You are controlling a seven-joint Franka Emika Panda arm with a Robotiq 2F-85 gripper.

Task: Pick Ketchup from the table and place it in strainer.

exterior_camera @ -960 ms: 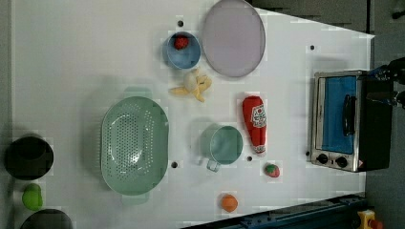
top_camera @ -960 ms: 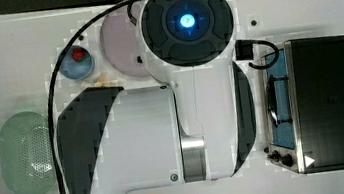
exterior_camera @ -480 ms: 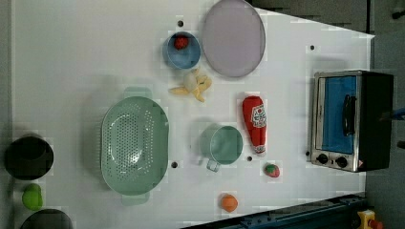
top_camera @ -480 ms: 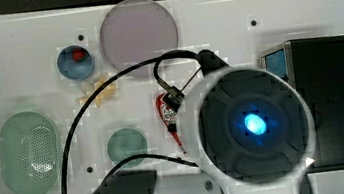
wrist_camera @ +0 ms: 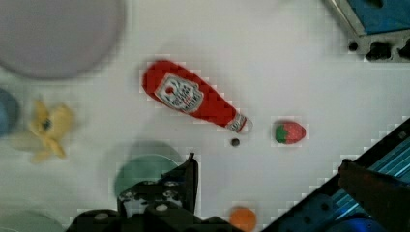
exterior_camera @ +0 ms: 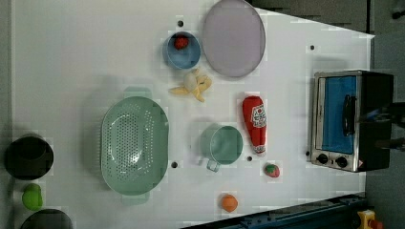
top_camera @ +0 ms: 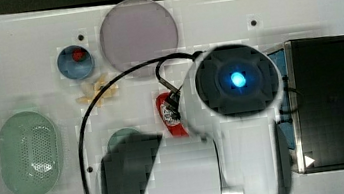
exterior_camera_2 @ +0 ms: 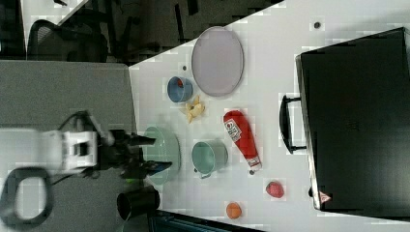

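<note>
Your gripper (exterior_camera_2: pixel 147 153) hangs wide open with nothing between its fingers. The Ketchup (exterior_camera: pixel 254 123) lies flat on the white table (exterior_camera: pixel 71 57), just beside the green cup (exterior_camera: pixel 224 145) on the left view's right, well apart from the strainer (exterior_camera: pixel 134 145), between cup and toaster oven (exterior_camera: pixel 351 119)

Bright, even overhead light; white worktop (exterior_camera: pixel 95 47) near blown out w/ soft, faint shadows beside the strainer (exterior_camera: pixel 134 145) in the left view. All views blocky, pixelated. Wrist view smeared by motion blur, esp. at the left edge. Blue LED glows on the arm (top_camera: pixel 237 79) in the top view.
</note>
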